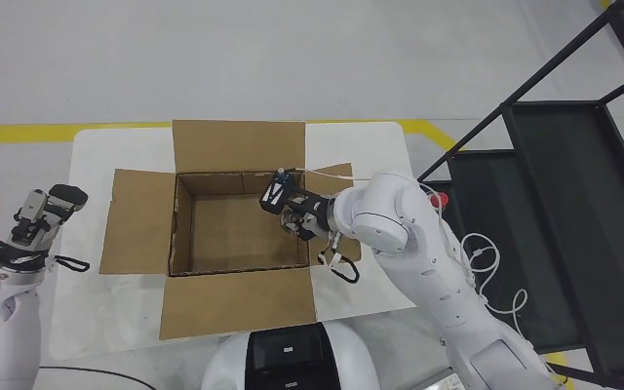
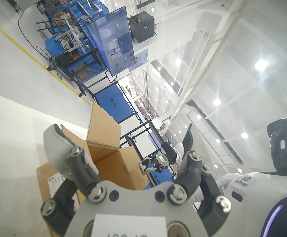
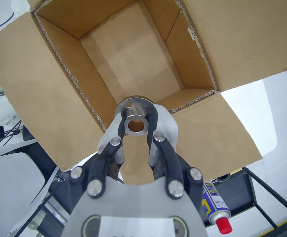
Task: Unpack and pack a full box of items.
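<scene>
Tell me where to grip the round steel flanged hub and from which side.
Grip the round steel flanged hub by its narrow collar, not the wide disc flange. Come from the collar end, along the bore, one finger each side, as the right claw does over the open brown cardboard box. The collar fits between the pads; the flange looks too wide.

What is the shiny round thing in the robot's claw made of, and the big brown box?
The round part looks like bare metal, probably steel: silvery, smooth, with bright reflections. The box looks like matte corrugated cardboard: its cut edges show wavy layers.
</scene>
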